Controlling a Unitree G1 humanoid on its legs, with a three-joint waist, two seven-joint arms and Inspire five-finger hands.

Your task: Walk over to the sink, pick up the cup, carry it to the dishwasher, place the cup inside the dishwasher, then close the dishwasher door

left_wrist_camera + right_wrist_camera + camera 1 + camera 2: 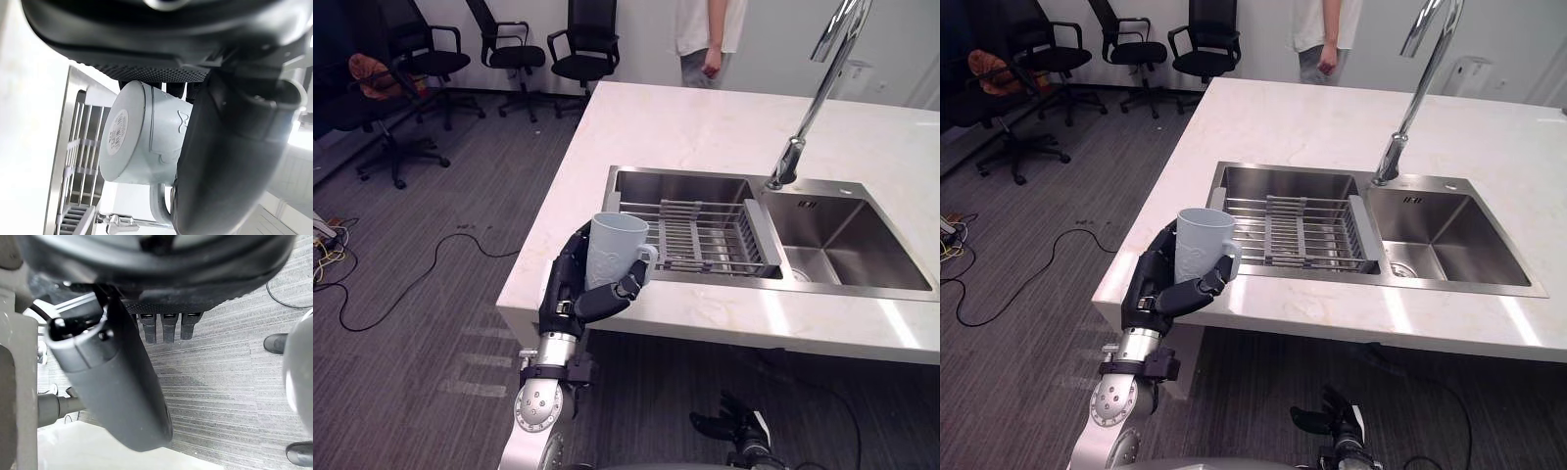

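Where the counter (685,127) edge meets the sink's (862,287) front-left corner, left hand (566,294) holds the pale cup (615,245) upright, clear of the surface; fingers wrap its far side, thumb crosses the front just below the handle. Wire rack (695,235) lies across the left basin, near the cup. Tall faucet (803,117) stands behind the basins. Right hand (732,427) hangs low over grey floor (431,323), fingers loose, gripping nothing. Person (705,29) stands at the counter's far side
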